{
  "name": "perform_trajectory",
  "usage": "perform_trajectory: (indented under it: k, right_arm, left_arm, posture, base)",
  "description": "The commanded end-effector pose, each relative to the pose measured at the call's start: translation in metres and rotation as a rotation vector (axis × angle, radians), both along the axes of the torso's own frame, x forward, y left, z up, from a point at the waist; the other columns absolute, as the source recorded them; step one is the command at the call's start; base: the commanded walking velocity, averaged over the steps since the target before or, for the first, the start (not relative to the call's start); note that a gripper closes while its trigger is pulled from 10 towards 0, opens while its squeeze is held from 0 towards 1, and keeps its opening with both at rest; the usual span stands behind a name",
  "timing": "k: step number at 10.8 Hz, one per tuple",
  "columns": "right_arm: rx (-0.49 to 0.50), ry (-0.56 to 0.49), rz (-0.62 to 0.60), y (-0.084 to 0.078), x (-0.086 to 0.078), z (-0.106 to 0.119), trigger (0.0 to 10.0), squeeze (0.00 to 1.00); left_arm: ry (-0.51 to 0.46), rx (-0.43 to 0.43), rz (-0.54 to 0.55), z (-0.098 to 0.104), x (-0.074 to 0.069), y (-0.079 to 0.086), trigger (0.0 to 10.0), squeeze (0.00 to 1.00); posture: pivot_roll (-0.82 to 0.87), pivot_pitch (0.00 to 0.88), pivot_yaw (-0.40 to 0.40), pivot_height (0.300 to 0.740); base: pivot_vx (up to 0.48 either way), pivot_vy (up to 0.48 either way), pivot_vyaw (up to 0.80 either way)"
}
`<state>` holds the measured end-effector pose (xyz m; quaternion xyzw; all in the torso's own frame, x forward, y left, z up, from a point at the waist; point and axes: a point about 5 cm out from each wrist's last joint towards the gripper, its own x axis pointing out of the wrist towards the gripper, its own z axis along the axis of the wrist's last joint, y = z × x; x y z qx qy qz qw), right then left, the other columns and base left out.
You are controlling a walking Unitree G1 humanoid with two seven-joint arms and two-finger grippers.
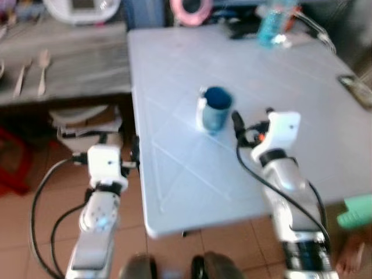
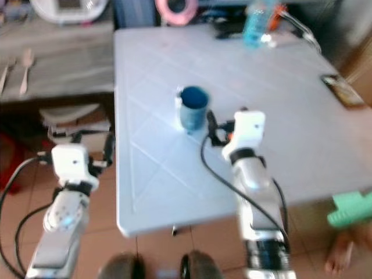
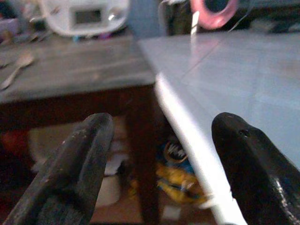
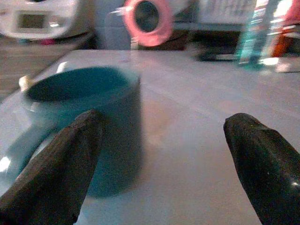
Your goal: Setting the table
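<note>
Landmark: blue mug (image 1: 216,108), upright on the pale blue table (image 1: 290,75), handle turned toward the robot's left.

Step in hand (judgement): either closing in on the mug or having just set it down; the frames do not settle which. If it is a pick, the notes below apply.

How to do it well: shift the right gripper (image 4: 164,154) toward the robot's left until the mug body sits midway between the fingers, then advance. Keep the fingers low on the wall, clear of the handle side. Close only once both pads flank the body, since a one-sided push could slide or tip the mug.

Right gripper state: fingers spread wide, nothing held. Wrist view shows one finger (image 4: 56,168) in front of the mug's wall, the other well off over bare table.

Mug relative to right gripper: just ahead and off-centre to the robot's left, not between the fingers. There is no contact.

Left gripper (image 3: 159,173): also wide, empty, hanging off the table's left edge, well apart from the mug.

Beyond the mug: spoons (image 1: 42,68) on the wooden side table (image 1: 75,64), left of the mug; a water bottle (image 1: 272,23) at the table's far edge.
</note>
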<state>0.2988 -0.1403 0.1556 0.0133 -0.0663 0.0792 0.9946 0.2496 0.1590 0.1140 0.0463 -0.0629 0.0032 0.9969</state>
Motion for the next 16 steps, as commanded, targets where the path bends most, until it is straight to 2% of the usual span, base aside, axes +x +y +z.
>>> perform_trajectory:
  k: [1,8,9,10,13,16]
  right_arm:
    - [-0.003,0.015,0.024,0.003,-0.002,-0.004,10.0,0.0]
    - [-0.014,0.068,0.073,0.01,-0.015,-0.019,10.0,0.0]
    - [-0.015,0.083,0.119,0.017,-0.013,-0.02,10.0,0.0]
    - [-0.023,0.111,0.22,0.03,-0.01,-0.023,10.0,0.0]
    - [-0.045,0.145,0.34,0.047,-0.012,-0.03,10.0,0.0]
    - [-0.023,0.098,0.197,0.031,-0.007,-0.023,10.0,0.0]
  left_arm:
    - [0.015,0.013,0.023,-0.003,-0.004,0.004,10.0,0.0]
    - [0.004,0.004,0.019,-0.001,-0.003,0.005,10.0,0.0]
    - [0.006,0.006,0.016,-0.002,-0.003,0.004,10.0,0.0]
    - [0.007,0.007,0.012,-0.002,-0.002,0.004,10.0,0.0]
    - [0.005,0.008,0.014,-0.001,-0.003,0.004,10.0,0.0]
    - [0.009,-0.002,-0.004,-0.002,-0.005,0.001,10.0,0.0]
  posture:
    - [0.01,0.146,-0.015,0.74]
    - [0.01,0.138,-0.019,0.74]
    - [0.01,0.137,-0.018,0.74]
    - [0.02,0.138,-0.016,0.74]
    - [0.02,0.14,-0.018,0.74]
    - [0.02,0.143,-0.017,0.74]
  base:
    - [0.0,0.0,0.0]
    - [0.0,0.0,0.0]
    - [0.0,0.0,0.0]
    - [0.0,0.0,0.0]
    - [0.0,0.0,0.0]
    - [0.0,0.0,0.0]
